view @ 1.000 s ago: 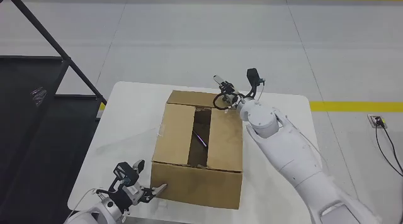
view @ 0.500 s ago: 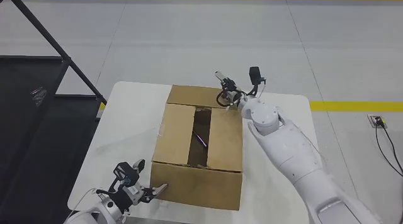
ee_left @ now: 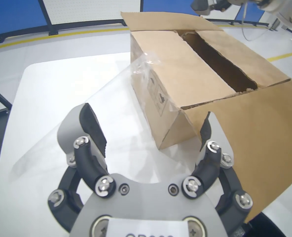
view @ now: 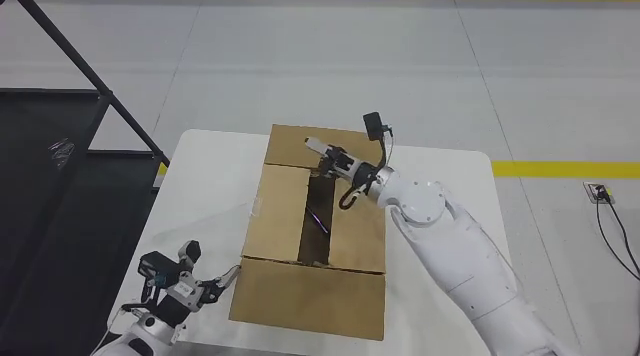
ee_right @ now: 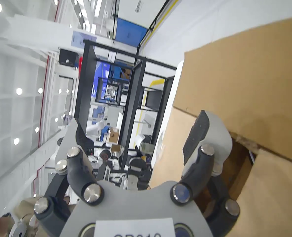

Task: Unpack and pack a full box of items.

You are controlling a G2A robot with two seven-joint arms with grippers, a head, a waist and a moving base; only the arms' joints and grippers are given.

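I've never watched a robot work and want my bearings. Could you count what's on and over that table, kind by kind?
cardboard box: 1
white table: 1
pincers, both open: 2, the left pincer and the right pincer
Total: 4
The box's contents are too dark to count.

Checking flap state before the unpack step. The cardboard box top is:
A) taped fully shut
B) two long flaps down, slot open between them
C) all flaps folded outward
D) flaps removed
B: the two long flaps of the cardboard box lie flat, with a dark slot open between them.
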